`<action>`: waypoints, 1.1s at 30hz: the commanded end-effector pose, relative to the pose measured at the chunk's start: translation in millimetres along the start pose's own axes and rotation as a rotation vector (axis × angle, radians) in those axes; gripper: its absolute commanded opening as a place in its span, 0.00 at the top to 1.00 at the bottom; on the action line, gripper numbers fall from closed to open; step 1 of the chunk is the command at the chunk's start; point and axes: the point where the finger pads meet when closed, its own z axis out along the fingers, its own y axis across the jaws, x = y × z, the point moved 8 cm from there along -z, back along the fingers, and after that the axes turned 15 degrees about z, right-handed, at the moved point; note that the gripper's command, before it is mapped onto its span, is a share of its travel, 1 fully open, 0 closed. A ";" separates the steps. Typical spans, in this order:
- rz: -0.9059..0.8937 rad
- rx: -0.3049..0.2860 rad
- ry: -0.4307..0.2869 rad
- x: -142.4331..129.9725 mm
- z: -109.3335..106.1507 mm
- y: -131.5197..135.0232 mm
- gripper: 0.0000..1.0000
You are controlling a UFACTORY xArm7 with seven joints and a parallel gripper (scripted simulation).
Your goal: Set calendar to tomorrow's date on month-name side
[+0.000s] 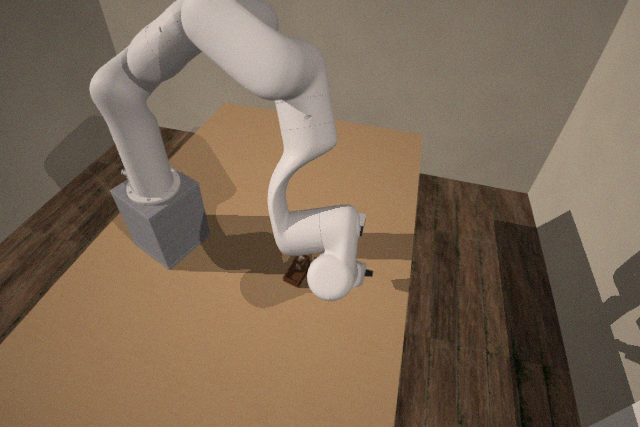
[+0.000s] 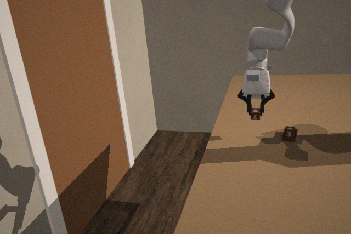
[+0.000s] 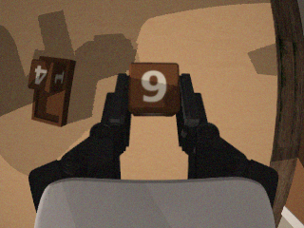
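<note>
My gripper [image 2: 255, 110] [image 3: 153, 88] is shut on a brown date cube [image 2: 255, 116] [image 3: 154, 83] and holds it well above the table. The cube shows a 9 in the wrist view and a 7 on its side in the exterior view. The dark brown tray [image 1: 292, 279] [image 2: 289, 140] [image 3: 53, 108] lies on the table, off to the gripper's side. The other cube [image 2: 288, 133] [image 3: 42, 71] sits in the tray; it shows a 3 in the exterior view and a 4 in the wrist view. In the top view the wrist hides the gripper and the held cube.
The tan table [image 1: 155, 334] [image 2: 255, 192] ends at an edge close to the gripper, with dark wood floor [image 1: 465, 282] [image 2: 158, 169] beyond. The arm's grey base block [image 1: 162, 223] stands at the table's far left.
</note>
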 end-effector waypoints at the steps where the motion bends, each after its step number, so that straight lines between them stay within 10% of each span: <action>1: -0.001 0.002 0.018 -1.7 -1.6 1.9 0.71; 10: -0.002 0.060 0.241 -22.0 0.3 7.1 0.71; 33: -0.002 0.060 0.241 -24.6 1.6 7.8 0.71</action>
